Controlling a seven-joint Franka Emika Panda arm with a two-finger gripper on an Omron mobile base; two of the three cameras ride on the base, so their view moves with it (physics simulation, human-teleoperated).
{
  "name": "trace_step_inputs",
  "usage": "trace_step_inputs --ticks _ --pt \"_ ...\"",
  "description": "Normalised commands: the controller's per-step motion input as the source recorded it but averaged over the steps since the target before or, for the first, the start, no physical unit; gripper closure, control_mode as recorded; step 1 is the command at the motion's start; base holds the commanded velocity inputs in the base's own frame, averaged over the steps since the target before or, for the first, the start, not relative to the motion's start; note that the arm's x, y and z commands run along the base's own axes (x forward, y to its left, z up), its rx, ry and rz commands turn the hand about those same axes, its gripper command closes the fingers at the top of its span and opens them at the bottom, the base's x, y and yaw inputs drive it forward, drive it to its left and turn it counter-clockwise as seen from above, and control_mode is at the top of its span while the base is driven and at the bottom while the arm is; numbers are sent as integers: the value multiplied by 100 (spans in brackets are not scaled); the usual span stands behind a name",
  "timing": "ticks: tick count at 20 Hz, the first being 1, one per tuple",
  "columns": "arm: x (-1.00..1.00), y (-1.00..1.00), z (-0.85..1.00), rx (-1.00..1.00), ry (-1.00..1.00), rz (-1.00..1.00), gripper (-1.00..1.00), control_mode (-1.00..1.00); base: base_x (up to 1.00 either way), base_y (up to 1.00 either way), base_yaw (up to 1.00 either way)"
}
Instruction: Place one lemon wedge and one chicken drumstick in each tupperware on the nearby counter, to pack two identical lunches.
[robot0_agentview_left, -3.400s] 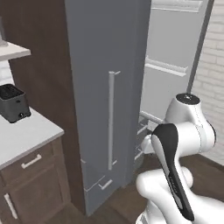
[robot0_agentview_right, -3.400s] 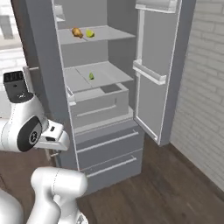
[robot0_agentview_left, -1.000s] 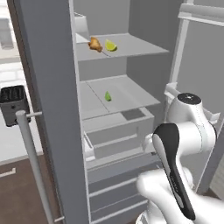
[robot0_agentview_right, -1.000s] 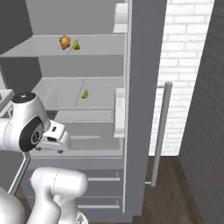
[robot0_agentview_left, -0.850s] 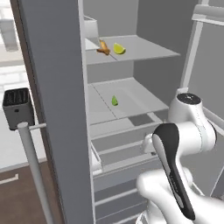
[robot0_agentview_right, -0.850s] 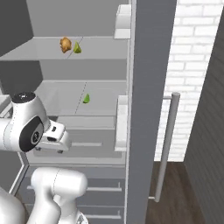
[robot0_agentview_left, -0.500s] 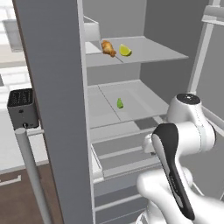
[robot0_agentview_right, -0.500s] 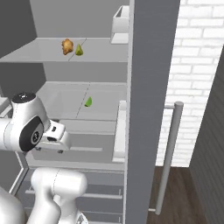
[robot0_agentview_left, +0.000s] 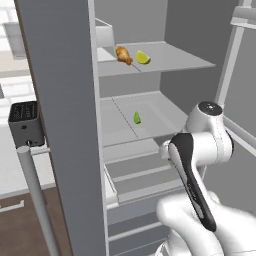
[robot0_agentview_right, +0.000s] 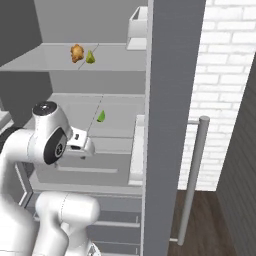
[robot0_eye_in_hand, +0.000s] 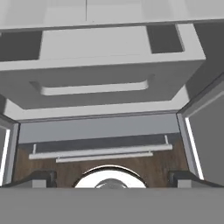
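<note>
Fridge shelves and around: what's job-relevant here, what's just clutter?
Job:
drumstick, top shelf
lemon wedge beside it
second wedge, middle shelf
counter, far left

Not job:
toaster on the counter
fridge drawer
door handle

The base has driven closer to the open fridge (robot0_agentview_left: 150, 125), shelves now nearer.

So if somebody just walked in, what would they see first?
Probably the big open fridge, with a golden-brown chicken drumstick and a yellow lemon wedge side by side on its upper shelf. A second, greener lemon wedge sits alone on the shelf below. The white robot arm stands right in front, low down by the drawers.
</note>
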Motion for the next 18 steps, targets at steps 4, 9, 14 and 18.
trace_step_inputs --ticks 4,9,14,18 --pt "100 1 0 2 -2 0 -100 -100 0 0 0" --pt "100 13 -1 2 0 0 -100 -100 0 0 0" --pt "100 15 0 2 0 0 -100 -100 0 0 0" --pt "97 5 0 3 0 0 -100 -100 0 0 0"
